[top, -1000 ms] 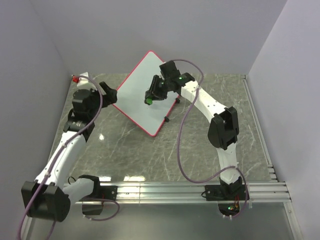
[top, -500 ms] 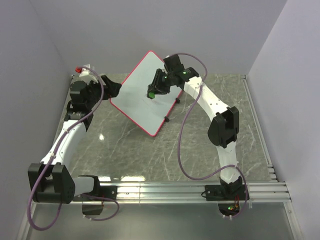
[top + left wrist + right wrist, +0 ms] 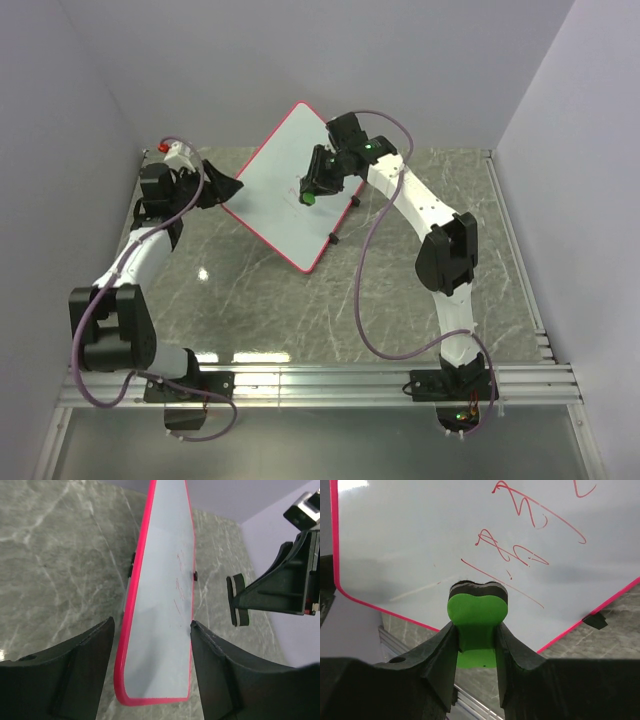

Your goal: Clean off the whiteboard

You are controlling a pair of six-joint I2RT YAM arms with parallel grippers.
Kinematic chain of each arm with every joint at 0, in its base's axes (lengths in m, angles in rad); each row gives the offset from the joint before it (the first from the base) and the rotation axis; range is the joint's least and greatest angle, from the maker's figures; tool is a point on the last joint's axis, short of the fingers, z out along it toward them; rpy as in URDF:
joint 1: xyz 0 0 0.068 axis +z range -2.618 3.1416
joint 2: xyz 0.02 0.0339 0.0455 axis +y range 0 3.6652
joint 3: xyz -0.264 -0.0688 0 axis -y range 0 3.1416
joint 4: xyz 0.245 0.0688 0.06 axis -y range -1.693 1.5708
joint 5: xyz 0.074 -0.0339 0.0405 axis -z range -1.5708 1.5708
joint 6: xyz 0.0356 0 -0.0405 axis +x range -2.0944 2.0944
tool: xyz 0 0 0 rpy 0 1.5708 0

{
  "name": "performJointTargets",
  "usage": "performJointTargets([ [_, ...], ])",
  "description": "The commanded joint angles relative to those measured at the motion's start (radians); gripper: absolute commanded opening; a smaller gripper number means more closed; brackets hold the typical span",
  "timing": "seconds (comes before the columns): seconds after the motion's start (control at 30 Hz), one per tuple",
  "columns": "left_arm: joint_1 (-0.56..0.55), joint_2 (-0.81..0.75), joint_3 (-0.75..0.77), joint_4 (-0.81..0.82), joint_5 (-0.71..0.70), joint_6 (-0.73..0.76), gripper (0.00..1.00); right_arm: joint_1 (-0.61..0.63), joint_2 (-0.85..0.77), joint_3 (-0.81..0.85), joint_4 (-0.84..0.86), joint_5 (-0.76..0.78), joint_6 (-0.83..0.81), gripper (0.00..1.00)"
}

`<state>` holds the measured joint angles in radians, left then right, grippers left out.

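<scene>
Large flat rectangular whiteboard with thin red-pink rim point(image 3: 275, 195) point(image 3: 165, 580) point(image 3: 420, 540): stands steeply tilted toward the rear of the grey marbled table point(image 3: 400, 300), between the two arms, with the small black feet point(image 3: 335, 238) of its right-hand edge down at the tabletop. Bears loose red scribbles point(image 3: 520, 550) point(image 3: 179, 587) across the white face. Left gripper point(image 3: 225, 188) point(image 3: 151, 627): sits astride the board's left corner, one black finger point(image 3: 215, 670) in front of the white face, the other point(image 3: 75, 670) behind the rim with a thin strip of table showing between; not yet clamped on the board, merely straddling it. Right gripper point(image 3: 312, 192) point(image 3: 476, 630): closed on a small green eraser block with a dark felt face point(image 3: 309, 198) point(image 3: 477, 617), both jaws pressed to its green sides. Felt face set against the whiteboard near the middle of the panel, just below the lowest red stroke in the right wrist view. Pale wiped streak to the left of the eraser, running toward the rounded corner of the rim.
</scene>
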<state>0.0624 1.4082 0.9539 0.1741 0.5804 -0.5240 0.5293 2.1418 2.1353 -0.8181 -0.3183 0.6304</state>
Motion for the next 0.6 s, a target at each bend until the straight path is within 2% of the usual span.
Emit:
performJointTargets([
  [0.0, 0.004, 0.047, 0.020, 0.100, 0.160, -0.016, 0.68, -0.006, -0.031, 0.032, -0.003, 0.002, -0.012, 0.00],
  [0.2, 0.004, 0.120, 0.045, 0.088, 0.182, 0.005, 0.56, -0.003, -0.016, 0.054, 0.010, 0.022, 0.006, 0.00],
  [0.3, 0.005, 0.141, 0.049, 0.087, 0.190, 0.016, 0.43, 0.001, 0.016, 0.074, 0.054, 0.027, 0.029, 0.00],
  [0.57, 0.004, 0.181, 0.080, 0.028, 0.216, 0.065, 0.24, 0.035, 0.111, 0.127, 0.137, 0.108, 0.092, 0.00],
])
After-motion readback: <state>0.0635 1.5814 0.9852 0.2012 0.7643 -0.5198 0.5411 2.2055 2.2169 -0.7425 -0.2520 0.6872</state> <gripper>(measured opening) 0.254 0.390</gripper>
